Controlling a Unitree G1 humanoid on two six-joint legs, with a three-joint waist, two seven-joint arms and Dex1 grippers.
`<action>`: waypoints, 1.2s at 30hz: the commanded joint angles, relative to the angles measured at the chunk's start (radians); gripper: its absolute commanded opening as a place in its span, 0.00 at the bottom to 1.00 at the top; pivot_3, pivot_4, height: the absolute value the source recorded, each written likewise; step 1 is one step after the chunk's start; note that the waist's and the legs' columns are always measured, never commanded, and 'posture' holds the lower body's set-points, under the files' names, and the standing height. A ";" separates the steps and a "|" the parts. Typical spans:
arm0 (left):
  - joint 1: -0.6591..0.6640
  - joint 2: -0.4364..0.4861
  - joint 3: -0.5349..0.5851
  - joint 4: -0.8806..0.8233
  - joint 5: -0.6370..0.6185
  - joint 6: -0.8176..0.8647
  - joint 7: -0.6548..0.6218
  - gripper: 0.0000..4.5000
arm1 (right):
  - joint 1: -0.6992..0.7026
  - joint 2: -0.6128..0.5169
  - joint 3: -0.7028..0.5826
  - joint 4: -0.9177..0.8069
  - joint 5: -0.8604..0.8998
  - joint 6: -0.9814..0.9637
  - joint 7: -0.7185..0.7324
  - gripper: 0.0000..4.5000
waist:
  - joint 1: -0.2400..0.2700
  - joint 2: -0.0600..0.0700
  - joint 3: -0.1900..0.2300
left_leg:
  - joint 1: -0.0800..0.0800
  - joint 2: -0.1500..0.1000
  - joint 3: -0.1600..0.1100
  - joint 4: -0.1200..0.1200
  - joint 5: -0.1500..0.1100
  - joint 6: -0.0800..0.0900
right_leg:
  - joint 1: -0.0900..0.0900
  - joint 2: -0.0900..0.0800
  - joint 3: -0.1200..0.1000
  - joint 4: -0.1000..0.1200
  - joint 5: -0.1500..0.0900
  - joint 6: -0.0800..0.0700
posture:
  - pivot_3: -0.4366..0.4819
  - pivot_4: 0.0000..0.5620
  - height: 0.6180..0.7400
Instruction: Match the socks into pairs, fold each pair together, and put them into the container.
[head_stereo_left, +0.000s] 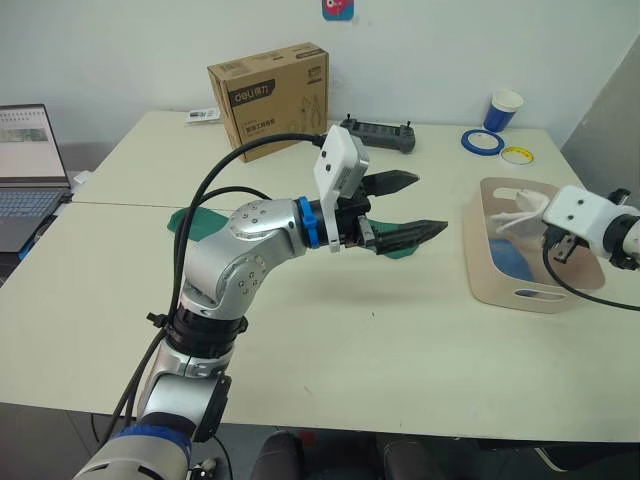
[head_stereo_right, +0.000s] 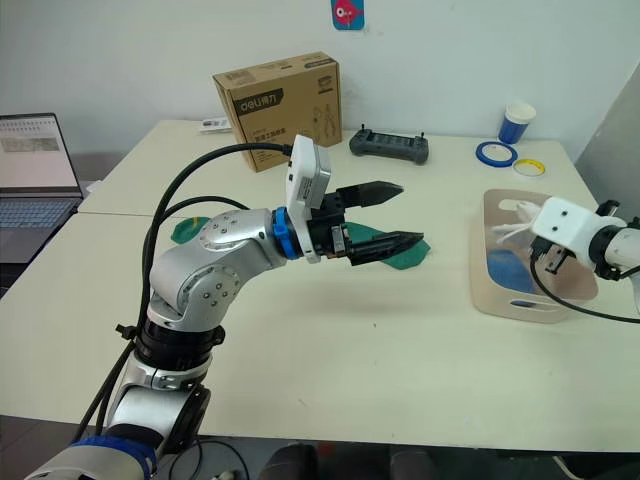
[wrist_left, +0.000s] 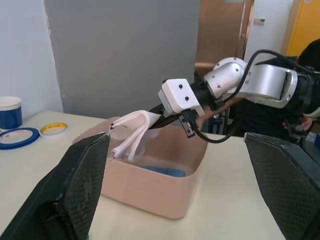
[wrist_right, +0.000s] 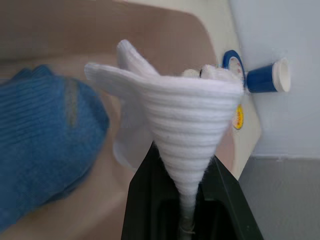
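- Right wrist view: the right pincer (wrist_right: 187, 200) is clamped on the white socks (wrist_right: 187, 120), over the tub (head_stereo_left: 500, 275).
- Blue socks (wrist_right: 40, 135) lie inside the tub.
- The left pincer (head_stereo_left: 412, 208) is apart, empty, above green socks (head_stereo_right: 385, 250) on the desk (head_stereo_left: 380, 340).

- Your desk (head_stereo_left: 330, 330) carries the container (head_stereo_left: 490, 280) by its right edge.
- Green socks (head_stereo_right: 395, 250) mid-desk.
- Cardboard box (head_stereo_left: 270, 95), controller (head_stereo_left: 385, 135), cup (head_stereo_left: 506, 108), tape rolls (head_stereo_left: 482, 142) along the far edge.

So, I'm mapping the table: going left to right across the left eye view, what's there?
Laptop → cardboard box → left pincer → blue tape roll → container → right pincer holding white socks.
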 joint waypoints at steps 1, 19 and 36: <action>0.000 0.004 0.001 -0.044 0.010 -0.007 -0.001 1.00 | -0.013 -0.014 0.042 0.001 -0.049 -0.053 0.088 0.00 | 0.001 0.000 0.000 | 0.000 0.000 0.000 0.001 0.000 0.000 | 0.000 0.000 0.000 0.000 0.000 0.000 | 0.48 0.27 1.00; 0.015 0.033 0.005 -0.047 0.006 0.023 -0.057 1.00 | -0.140 -0.026 0.035 0.012 0.018 0.018 0.456 0.83 | 0.003 0.001 0.001 | -0.001 -0.001 0.000 0.005 0.000 0.000 | 0.002 -0.001 0.000 0.001 0.002 0.003 | 0.48 0.27 1.00; 0.017 0.016 -0.005 -0.049 0.016 0.016 -0.065 1.00 | -0.268 0.012 0.059 0.192 -0.021 -0.024 0.448 0.29 | 0.014 0.003 0.001 | -0.001 -0.001 0.001 0.005 0.000 0.000 | 0.002 -0.003 0.000 0.001 0.003 0.003 | 0.48 0.27 1.00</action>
